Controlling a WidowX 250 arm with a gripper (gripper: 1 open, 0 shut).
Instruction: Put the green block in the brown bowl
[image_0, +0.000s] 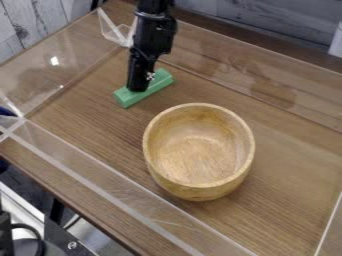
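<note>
**Claw down on the green block, bowl empty**

From my remote seat I had one camera view, looking down at an angle across the wooden tabletop (287, 150) inside its clear plastic walls (80, 165).

The small bright green rectangular block (143, 88) lay flat on the wood, toward the upper left of the view, its long axis running diagonally from lower left to upper right. The black gripper (139, 84) stood directly on top of it, the fingertips reaching down to the block's middle. Green showed on both sides of the fingers: a shorter stretch toward the lower left, a longer one toward the upper right.

The claw was drawn in, jaws closed on top of the block, so I noted it as not gripping the green bar. The block rested on the table, not lifted as far as I could tell.

The arm came in from the top edge of the frame, its dark body steeply inclined, the claw pointing nearly straight down with a slight lean.

The round light-brown wooden bowl (199, 151), thick-walled with visible grain, sat near the claw, to the lower right of the block and apart from it. Its hollow held nothing.
</note>
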